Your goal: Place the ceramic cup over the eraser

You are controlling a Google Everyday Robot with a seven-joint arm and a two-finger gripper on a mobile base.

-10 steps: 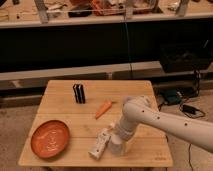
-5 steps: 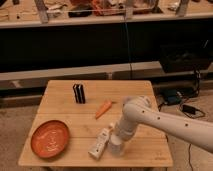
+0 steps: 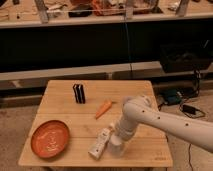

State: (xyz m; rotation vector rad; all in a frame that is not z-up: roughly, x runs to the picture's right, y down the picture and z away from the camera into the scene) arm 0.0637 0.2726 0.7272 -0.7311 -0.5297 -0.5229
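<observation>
Ceramic cup (image 3: 116,147), small and pale, stands near the front edge of the desk (image 3: 135,156), at roughly 5 o'clock from the desk's centre. Directly above and around it sits the tool (image 3: 117,142) at the end of the white arm (image 3: 165,122), which enters from 3 o'clock and bends down toward the cup; the tool overlaps the cup, yet whether it is clenched on the cup or released cannot be told from this view.

White squeeze bottle (image 3: 99,144) lies tilted on the desk just beside the cup, at the cup's 9 o'clock, its narrow end pointing toward 1 o'clock and its base toward 7 o'clock. Whether bottle and cup touch cannot be told.

Orange plate (image 3: 50,138) rests flat at the desk's 8 o'clock corner, well apart from the bottle, with faint pale marks on its inner face.

Carrot-shaped orange piece (image 3: 103,108) lies near the desk's centre, slanted with its tip toward 7 o'clock, at about 11 o'clock from the cup and close to the arm's elbow.

Black block (image 3: 79,93), ribbed with pale lines, stands upright toward 11 o'clock of the desk, well apart from the cup and set back behind the plate.

Beyond the desk, a dark shelf front (image 3: 90,47) spans the background, and a dark bin (image 3: 185,56) sits at 2 o'clock.
</observation>
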